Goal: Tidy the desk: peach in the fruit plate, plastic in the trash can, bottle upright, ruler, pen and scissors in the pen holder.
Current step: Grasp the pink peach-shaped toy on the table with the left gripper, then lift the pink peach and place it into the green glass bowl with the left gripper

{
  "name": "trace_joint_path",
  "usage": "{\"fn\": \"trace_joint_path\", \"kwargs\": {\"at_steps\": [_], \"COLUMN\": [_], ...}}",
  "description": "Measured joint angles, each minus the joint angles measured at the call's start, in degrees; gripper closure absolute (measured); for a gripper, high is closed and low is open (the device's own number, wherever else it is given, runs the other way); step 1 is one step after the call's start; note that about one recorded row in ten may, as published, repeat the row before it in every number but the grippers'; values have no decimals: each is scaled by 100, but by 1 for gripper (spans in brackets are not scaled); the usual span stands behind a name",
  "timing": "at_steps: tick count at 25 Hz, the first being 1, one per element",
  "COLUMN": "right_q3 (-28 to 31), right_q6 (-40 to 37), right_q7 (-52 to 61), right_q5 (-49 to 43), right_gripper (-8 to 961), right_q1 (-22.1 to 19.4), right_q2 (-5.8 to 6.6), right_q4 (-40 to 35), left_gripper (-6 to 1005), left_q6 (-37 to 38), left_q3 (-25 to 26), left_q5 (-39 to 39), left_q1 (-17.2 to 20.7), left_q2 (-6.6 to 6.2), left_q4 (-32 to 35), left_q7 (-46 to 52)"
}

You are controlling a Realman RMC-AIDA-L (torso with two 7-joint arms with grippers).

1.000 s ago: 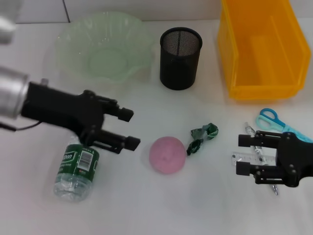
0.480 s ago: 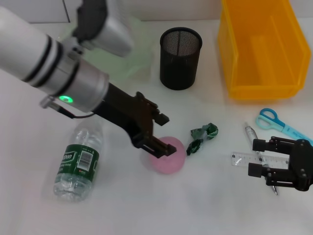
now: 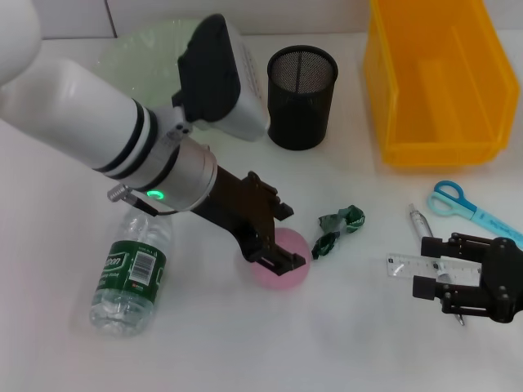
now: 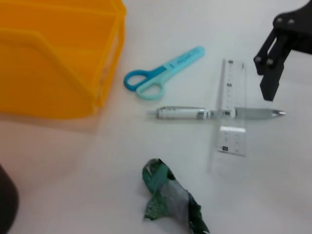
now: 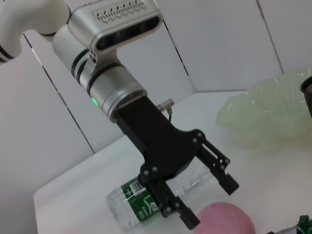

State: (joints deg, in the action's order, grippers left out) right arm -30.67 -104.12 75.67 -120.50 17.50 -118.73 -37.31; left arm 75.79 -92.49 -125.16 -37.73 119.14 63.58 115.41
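We see the left gripper (image 3: 276, 238) spread wide over the pink peach (image 3: 282, 260) on the tabletop (image 3: 212, 343), fingers not yet around it, which we judge a setup for lifting it to the pale green fruit plate (image 3: 122, 61) behind the arm. The right gripper (image 3: 430, 267), also spread, hovers by the ruler (image 3: 402, 264) and pen (image 3: 418, 220), while the lying bottle (image 3: 131, 273) and green plastic wrapper (image 3: 339, 226) flank the peach without blocking it.
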Motion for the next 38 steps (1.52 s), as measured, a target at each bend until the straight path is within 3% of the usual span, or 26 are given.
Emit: {"fn": "trace_joint_path", "kwargs": {"at_steps": [5,17,18,28,31,33,34,35,37,38], "right_q3": [0,0,3,115,195,317,317,350,376,381], "right_q6": [0,-6,-5,-1,0,42,42,59,75,78], "right_q7": [1,45,48,24,18,10,10,9,8,7], "right_q5": [0,56,58,62,62,62,62,62,62,62], "right_gripper": [190,191,191,192,193,193,193,193,193,193], "right_q1": [18,104,111,114,114,111,111,111,115,119], "right_q2": [-2,-15,-17,-19,-18,-18,-18,-18,-18,-18], "right_q4": [6,4,4,4,5,21,21,34,75,97], "left_gripper": [379,407,729,928,952,957,959,959,958,958], "left_q6": [-58,-218,-259,-287,-274,-274,-271,-271,-324,-487], "left_q3": [-257,-335,-365,-315,155,155,691,691,1405,1995], "left_q5": [-46,-102,-104,-89,50,50,271,271,609,795], "left_q1": [1,18,25,85,269,269,476,476,637,680], "left_q2": [3,4,4,-2,-29,-29,-40,-40,-48,-49], "left_q4": [-67,-100,-102,-22,336,336,695,695,903,928], "left_q7": [-50,-68,-70,-136,-241,-241,-394,-394,-614,-714]}}
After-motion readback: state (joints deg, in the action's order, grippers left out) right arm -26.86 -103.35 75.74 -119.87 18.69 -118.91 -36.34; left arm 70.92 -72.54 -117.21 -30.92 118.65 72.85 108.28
